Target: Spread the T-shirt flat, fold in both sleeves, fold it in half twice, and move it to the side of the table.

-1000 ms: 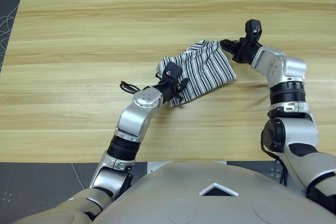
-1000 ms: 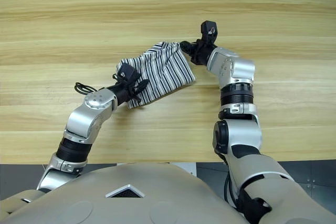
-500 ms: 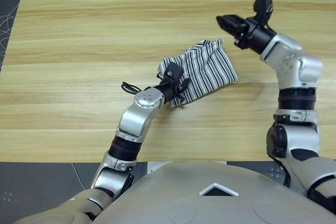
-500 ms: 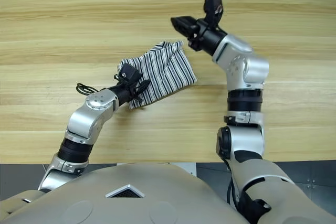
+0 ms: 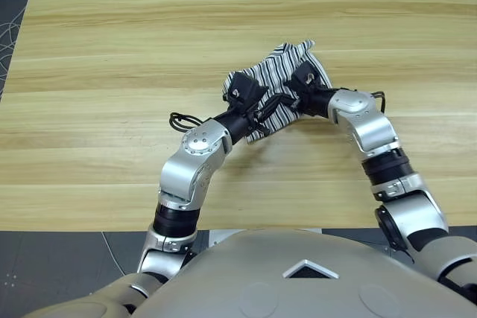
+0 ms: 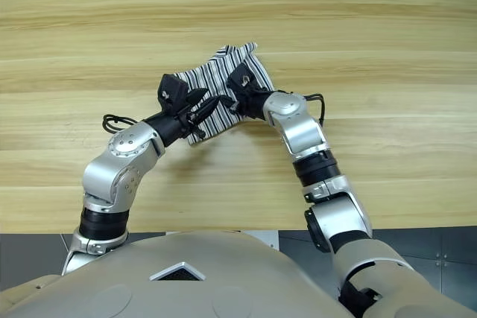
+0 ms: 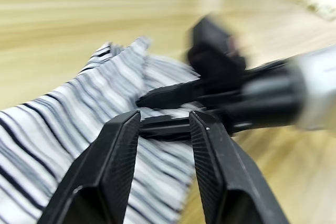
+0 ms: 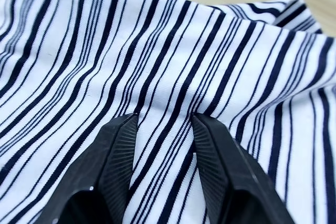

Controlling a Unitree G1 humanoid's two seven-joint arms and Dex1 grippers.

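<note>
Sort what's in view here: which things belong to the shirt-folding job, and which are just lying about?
Part of the job:
- striped T-shirt, a folded bundle on the table
- left hand, open, at the shirt's near edge
- right hand, open, fingertips down on the cloth
- wooden table, the work surface

Not part of it:
- dark floor past the table's left edge
</note>
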